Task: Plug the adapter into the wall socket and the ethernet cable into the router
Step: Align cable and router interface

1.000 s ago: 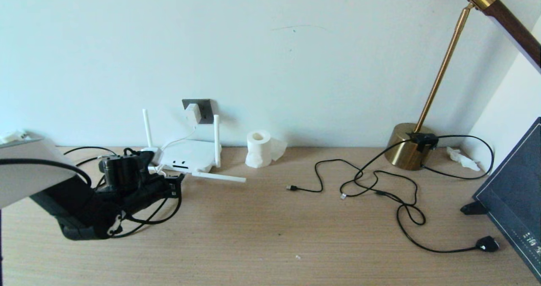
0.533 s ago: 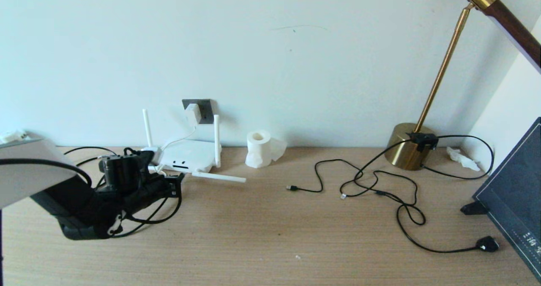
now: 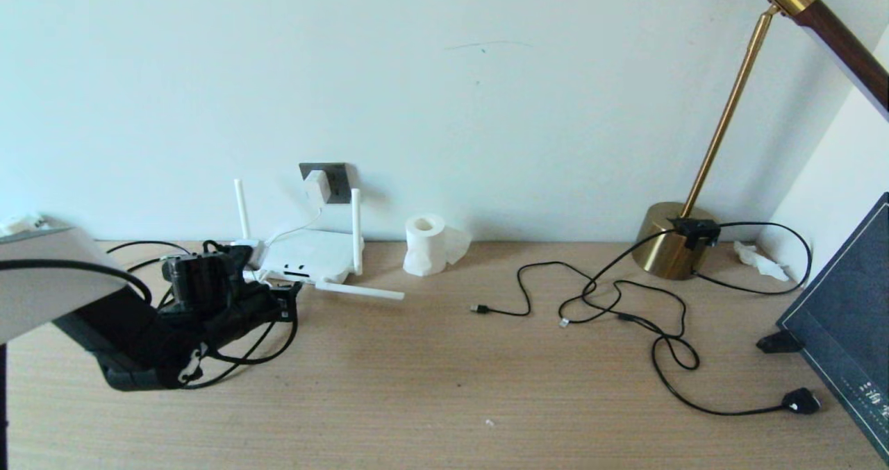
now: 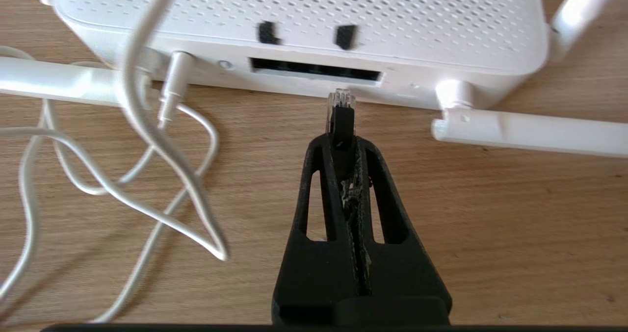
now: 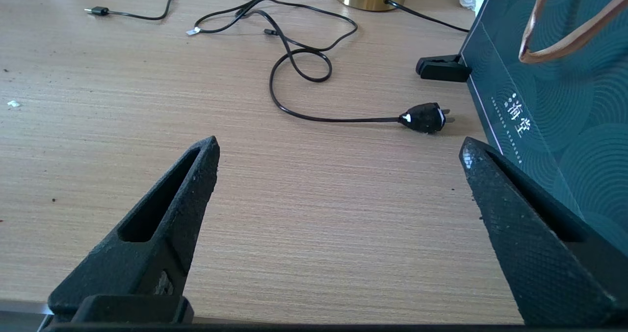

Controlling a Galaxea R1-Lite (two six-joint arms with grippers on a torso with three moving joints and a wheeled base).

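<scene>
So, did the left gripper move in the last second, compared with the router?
No clear move. In the head view the left gripper sits at the same spot by the router, shut on the ethernet cable.

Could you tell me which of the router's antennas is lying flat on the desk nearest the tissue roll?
The antenna pointing from the router toward the tissue roll; two others stand upright.

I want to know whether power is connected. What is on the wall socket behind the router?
The adapter sits plugged on the wall socket, its white cord dropping toward the router. It covers the plate's left part, so those holes and its pins cannot be seen.
</scene>
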